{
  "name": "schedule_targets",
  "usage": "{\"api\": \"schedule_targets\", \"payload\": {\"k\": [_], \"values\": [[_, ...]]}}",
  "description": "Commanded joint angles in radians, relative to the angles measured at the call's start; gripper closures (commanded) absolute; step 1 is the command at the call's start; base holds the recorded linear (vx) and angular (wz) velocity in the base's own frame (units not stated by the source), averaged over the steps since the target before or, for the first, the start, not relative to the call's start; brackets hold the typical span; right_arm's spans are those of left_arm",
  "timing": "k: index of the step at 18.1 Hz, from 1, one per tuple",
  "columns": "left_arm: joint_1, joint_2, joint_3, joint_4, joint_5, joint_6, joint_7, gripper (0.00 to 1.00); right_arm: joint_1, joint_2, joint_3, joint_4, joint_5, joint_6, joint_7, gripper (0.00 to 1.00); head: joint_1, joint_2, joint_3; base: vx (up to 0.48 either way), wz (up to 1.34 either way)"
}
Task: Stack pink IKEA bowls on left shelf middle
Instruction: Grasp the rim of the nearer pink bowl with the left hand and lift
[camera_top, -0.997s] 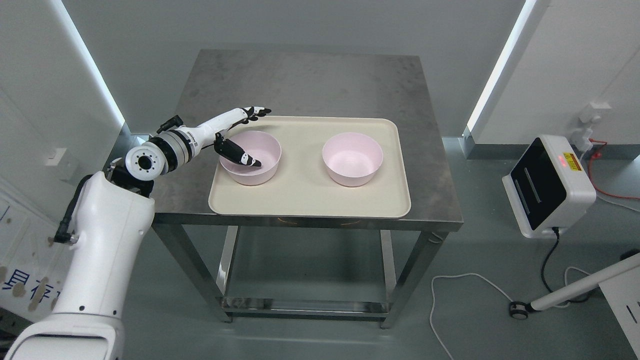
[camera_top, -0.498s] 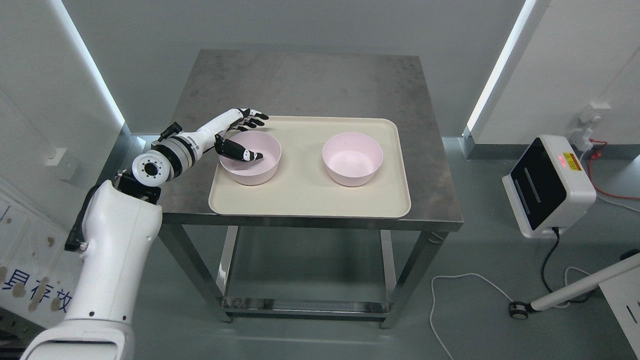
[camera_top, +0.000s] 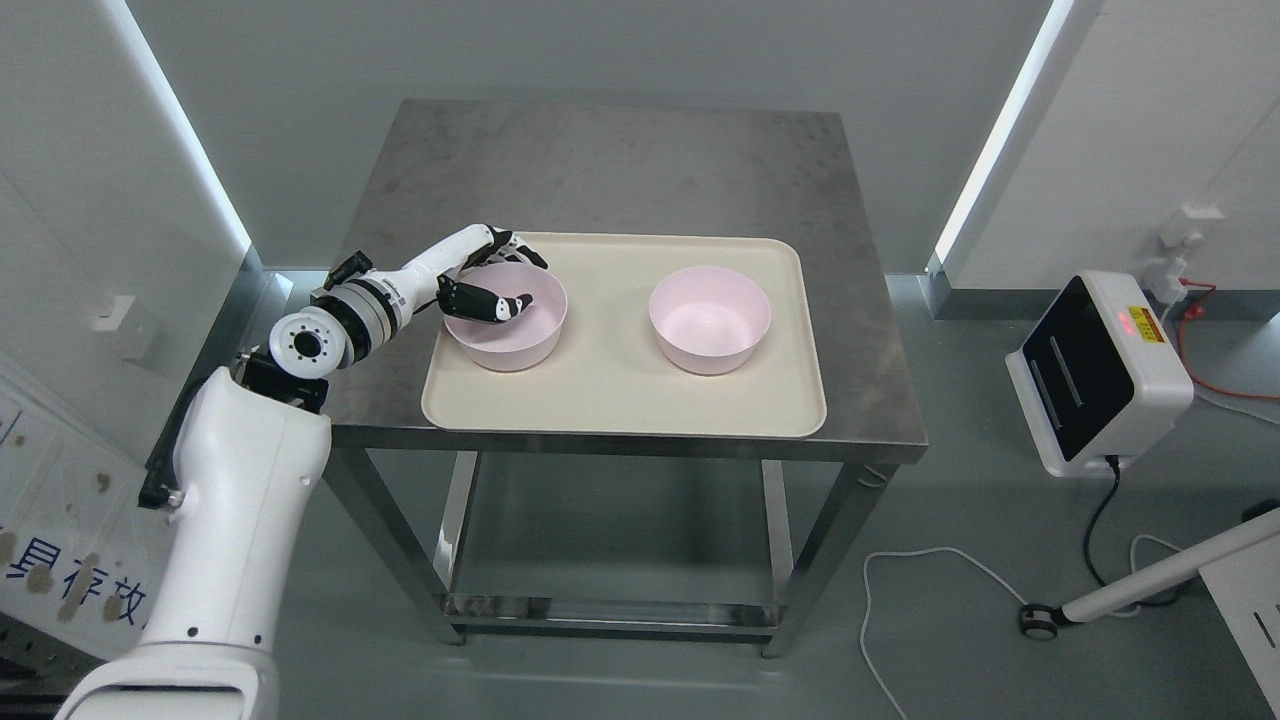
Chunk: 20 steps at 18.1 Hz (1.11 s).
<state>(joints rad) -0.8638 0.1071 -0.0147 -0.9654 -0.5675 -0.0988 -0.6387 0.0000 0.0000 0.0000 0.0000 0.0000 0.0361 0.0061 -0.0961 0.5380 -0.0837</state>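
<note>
Two pink bowls stand on a cream tray (camera_top: 620, 400) on a steel table (camera_top: 600, 170). The left bowl (camera_top: 520, 340) is at the tray's left end and the right bowl (camera_top: 709, 320) sits apart from it, right of the tray's middle. My left hand (camera_top: 505, 280) reaches in from the left and pinches the left bowl's far rim. Its thumb lies inside the bowl and its fingers (camera_top: 525, 250) curl down over the outside of the rim. The bowl rests on the tray. My right arm does not show.
The table's back half is bare steel. On the floor at the right stands a white device (camera_top: 1098, 375) with a dark panel, with cables (camera_top: 900, 570) beside it. A white wheeled bar (camera_top: 1150, 580) is at the lower right. White walls stand close on both sides.
My left hand's fingers, stretched out past the bowl's rim a second ago, have curled down onto it. The thumb has drawn closer to the rim inside the bowl.
</note>
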Motion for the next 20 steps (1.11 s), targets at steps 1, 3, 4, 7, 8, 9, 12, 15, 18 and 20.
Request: {"api": "schedule_targets", "payload": {"k": [1,3,4,7,8,9,12,15,18,20], "values": [[0.002,-0.017,-0.002,0.002,-0.002,-0.03,0.007,0.86,0.003,-0.017,-0.011,-0.034,0.0,-0.001,0.0,0.0,0.0,0.0,0.0,0.0,0.0],[0.002,-0.018,-0.001,0.002,-0.003,-0.038,0.005,0.91,0.003,-0.017,-0.011,-0.034,0.0,-0.001,0.0,0.0,0.0,0.0,0.0,0.0,0.0],[0.0,-0.018,0.002,0.004,-0.003,-0.054,0.005,0.98,0.002,-0.017,-0.011,-0.034,0.0,-0.001,0.0,0.0,0.0,0.0,0.0,0.0,0.0],[-0.003,-0.021,0.01,0.004,-0.003,-0.068,0.005,1.0,0.002,-0.017,-0.011,-0.034,0.0,-0.001,0.0,0.0,0.0,0.0,0.0,0.0,0.0],[-0.007,-0.021,0.012,0.002,-0.003,-0.07,0.005,1.0,0.002,-0.017,-0.011,-0.034,0.0,-0.001,0.0,0.0,0.0,0.0,0.0,0.0,0.0],[-0.012,-0.021,0.013,0.002,-0.002,-0.07,0.005,1.0,0.002,-0.017,-0.011,-0.034,0.0,-0.001,0.0,0.0,0.0,0.0,0.0,0.0,0.0],[-0.058,-0.042,0.021,-0.016,0.006,-0.064,-0.001,1.0,0.002,-0.017,-0.011,-0.034,0.0,-0.001,0.0,0.0,0.0,0.0,0.0,0.0,0.0],[-0.124,-0.09,0.012,-0.058,0.008,-0.044,-0.033,0.99,0.002,-0.017,-0.011,-0.034,0.0,-0.001,0.0,0.0,0.0,0.0,0.0,0.0,0.0],[-0.194,-0.09,-0.095,-0.061,0.026,-0.015,-0.052,0.99,0.002,-0.017,-0.011,-0.034,0.0,-0.001,0.0,0.0,0.0,0.0,0.0,0.0,0.0],[-0.219,-0.09,-0.242,-0.061,0.113,0.026,-0.044,0.98,0.002,-0.017,-0.011,-0.034,0.0,-0.001,0.0,0.0,0.0,0.0,0.0,0.0,0.0]]}}
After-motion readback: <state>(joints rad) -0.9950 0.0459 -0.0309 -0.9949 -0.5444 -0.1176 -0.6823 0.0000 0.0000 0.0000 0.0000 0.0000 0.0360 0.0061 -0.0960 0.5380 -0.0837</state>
